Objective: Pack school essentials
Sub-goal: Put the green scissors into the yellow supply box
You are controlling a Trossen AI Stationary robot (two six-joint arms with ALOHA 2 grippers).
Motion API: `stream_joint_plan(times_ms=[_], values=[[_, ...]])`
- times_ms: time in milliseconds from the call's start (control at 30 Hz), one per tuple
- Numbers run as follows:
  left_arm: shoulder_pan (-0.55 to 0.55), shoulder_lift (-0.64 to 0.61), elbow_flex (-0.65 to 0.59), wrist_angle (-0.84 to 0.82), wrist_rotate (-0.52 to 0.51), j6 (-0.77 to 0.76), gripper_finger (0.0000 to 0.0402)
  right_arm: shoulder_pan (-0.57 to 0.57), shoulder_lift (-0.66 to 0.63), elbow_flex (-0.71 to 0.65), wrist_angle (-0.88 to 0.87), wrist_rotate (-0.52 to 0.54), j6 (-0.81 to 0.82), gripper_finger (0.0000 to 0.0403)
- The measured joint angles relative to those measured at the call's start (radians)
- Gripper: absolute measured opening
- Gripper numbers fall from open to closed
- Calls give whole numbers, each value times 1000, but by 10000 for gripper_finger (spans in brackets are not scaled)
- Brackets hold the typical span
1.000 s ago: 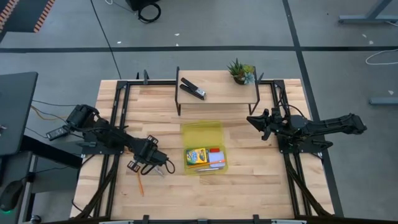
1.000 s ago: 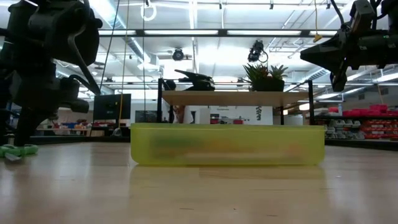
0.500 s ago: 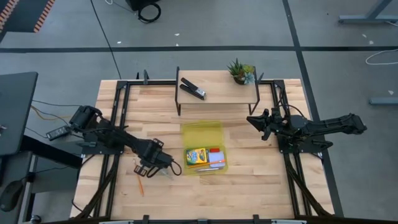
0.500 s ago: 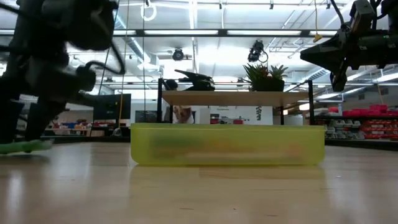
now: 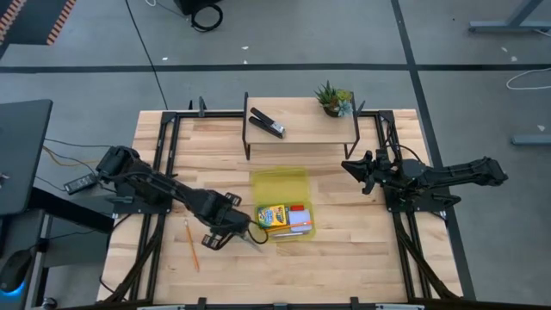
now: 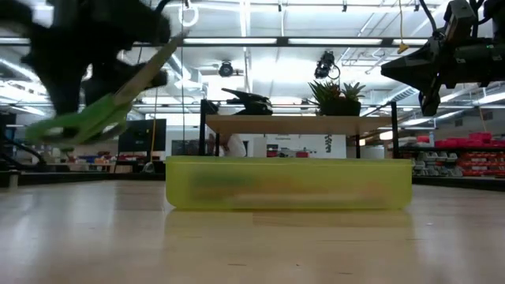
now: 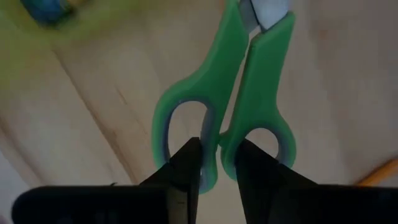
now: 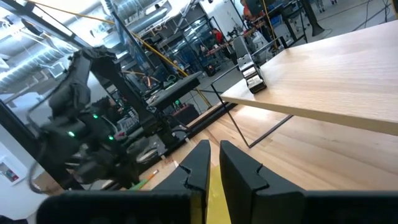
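A: What is the left gripper [image 7: 217,171] carrying?

B: The green-handled scissors [image 7: 227,109]. In the left wrist view its fingers are pinched on the plastic between the two finger loops, blades pointing away. The low view shows the scissors [image 6: 102,99] up in the air, tilted, clear of the table [image 5: 344,258].

A: That is new?

B: Yes. A second ago the scissors lay flat on the wood at the far left of the low view, under the arm. Half a second ago they were still low. Now they are lifted, and in the high view the left gripper [image 5: 244,228] has moved a little closer to the yellow pencil case [image 5: 281,205], at its near left corner.

A: So the scissors are about to go in?

B: I judge so. The case already holds the yellow-green crayon box [image 5: 273,214], the red eraser [image 5: 298,207] and the pale blue notepad [image 5: 299,219]. The scissors still need to come over the rim and be let go.

A: Anything left outside?

B: An orange pencil [image 5: 191,246] lies on the table well left of the case, uncovered now that the arm has moved off. I cannot make out a second pencil.

A: And the right gripper [image 5: 355,170]?

B: It hangs at the right of the table, unmoved across all frames, fingers narrow with a slim gap, holding nothing. The black stapler [image 5: 267,124] and potted plant [image 5: 332,99] sit on the shelf [image 5: 301,129].
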Motion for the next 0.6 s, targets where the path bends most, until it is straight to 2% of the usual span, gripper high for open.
stream_joint_plan(times_ms=[133, 333, 600], values=[[29, 0, 60, 36, 8, -102, 88, 0, 0, 0, 0, 0, 0, 42], [123, 50, 117, 130, 109, -333, 85, 0, 0, 0, 0, 0, 0, 42], [189, 241, 380, 137, 196, -468, 91, 0, 3, 0, -1, 0, 0, 42]])
